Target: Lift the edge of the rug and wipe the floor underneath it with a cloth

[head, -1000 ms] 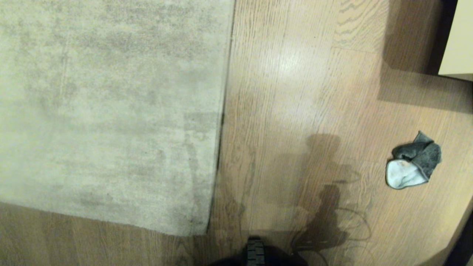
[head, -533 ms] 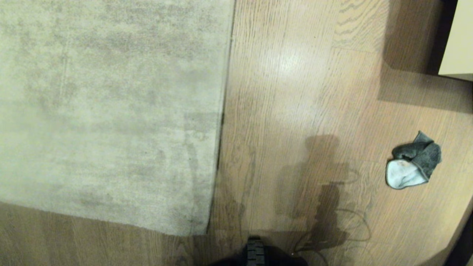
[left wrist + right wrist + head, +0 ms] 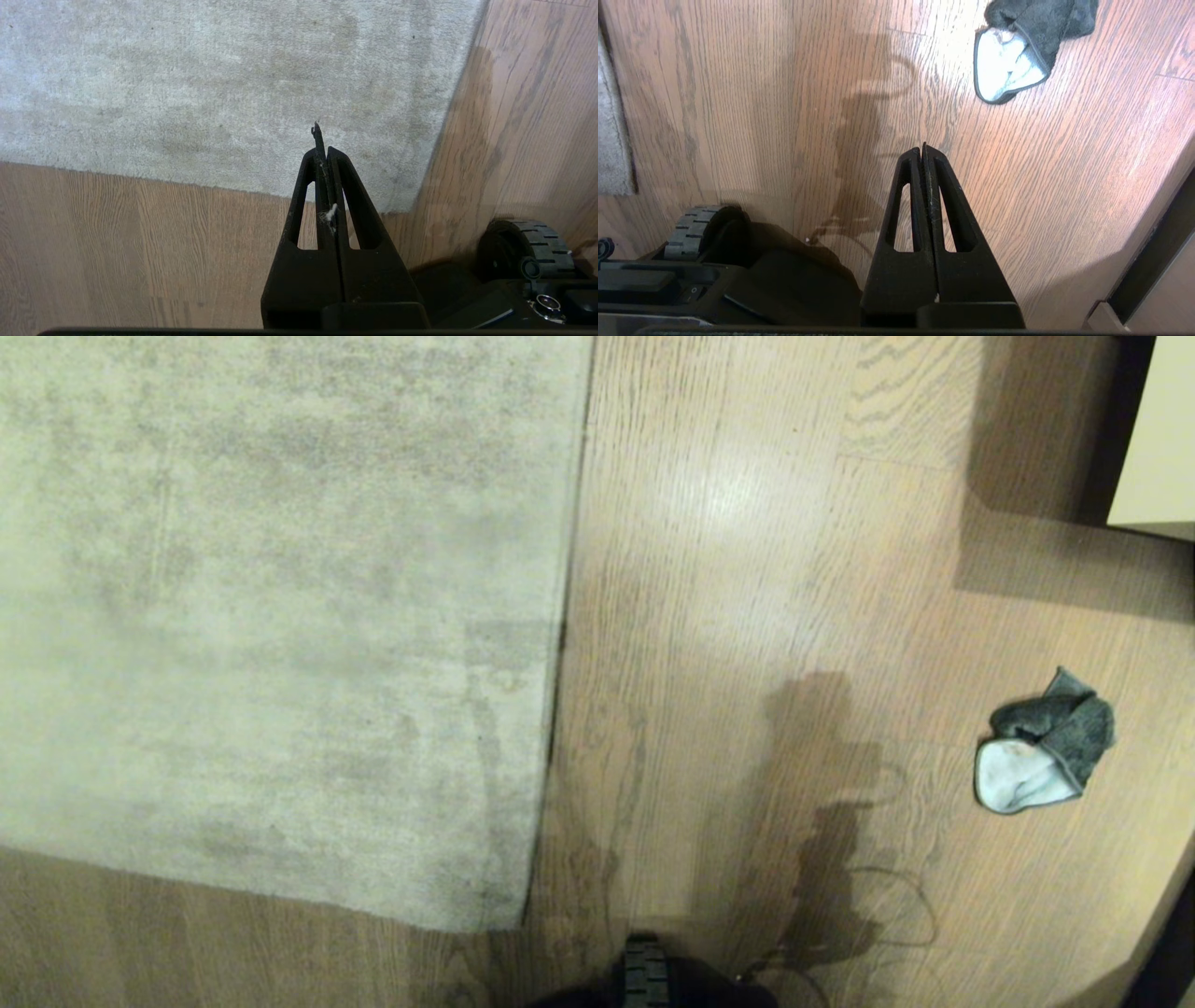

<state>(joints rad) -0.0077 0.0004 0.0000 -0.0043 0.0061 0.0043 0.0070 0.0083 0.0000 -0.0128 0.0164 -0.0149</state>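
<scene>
both the left gripper and right gripper are hanging closed, empty; reaching the crumpled cloth at right risks shoving it away.

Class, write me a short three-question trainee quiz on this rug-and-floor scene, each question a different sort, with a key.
1. True or false: the small dark grey-green rag lies on the pale grey-beige rug.
2. Which gripper's view shows the rag: A left, B right?
3. Fill in: both grippers' fingers are ____.

Key: 1 false, it lies on the light brown wood floor, apart from the rug. 2 B, the right gripper; the left gripper hangs over the rug corner. 3 shut.
</scene>
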